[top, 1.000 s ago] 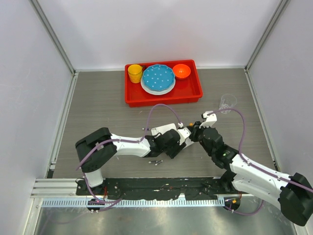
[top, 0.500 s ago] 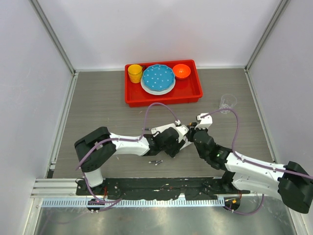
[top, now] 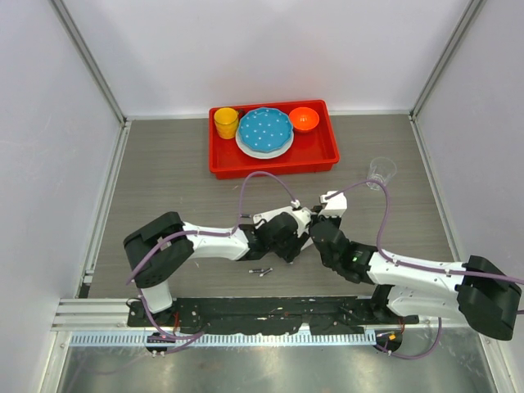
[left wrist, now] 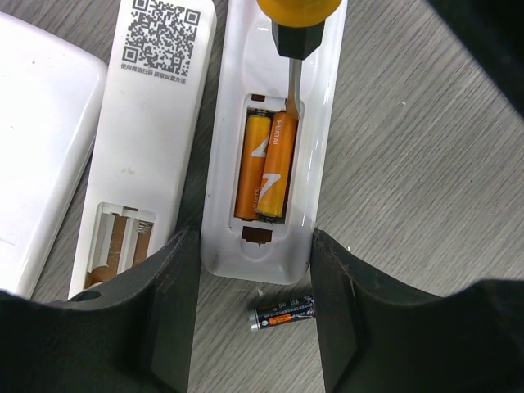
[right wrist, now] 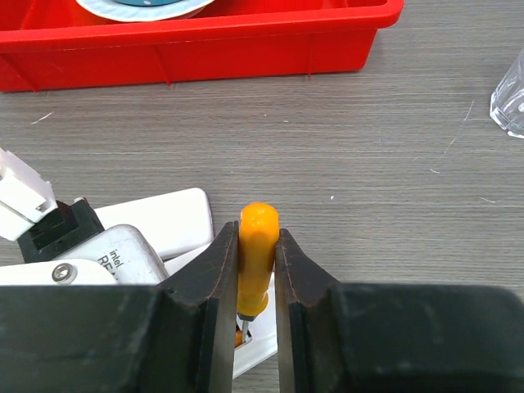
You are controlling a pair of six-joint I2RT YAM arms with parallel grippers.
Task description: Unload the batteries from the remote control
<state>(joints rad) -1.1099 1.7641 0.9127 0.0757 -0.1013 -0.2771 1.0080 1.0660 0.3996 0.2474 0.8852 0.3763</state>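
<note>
Across the open remote control [left wrist: 246, 65], left claw [left wrist: 254, 254] clamps it steady while right claw [right wrist: 257, 254] pinches the screwdriver [right wrist: 258, 217] to pry batteries [left wrist: 266, 168] loose

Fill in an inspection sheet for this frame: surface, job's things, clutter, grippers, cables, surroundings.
Surface: grey wood-grain table.
Job's things: open remote holds two orange batteries, one tilted; dark battery loose by its end; second remote, bay empty.
Clutter: red tray with yellow cup, blue plate, orange bowl; clear cup.
Grippers: left gripper clamps open remote; right gripper shut on screwdriver, tip at tilted battery.
Cables: purple cables loop above the table.
Surroundings: white walls.
</note>
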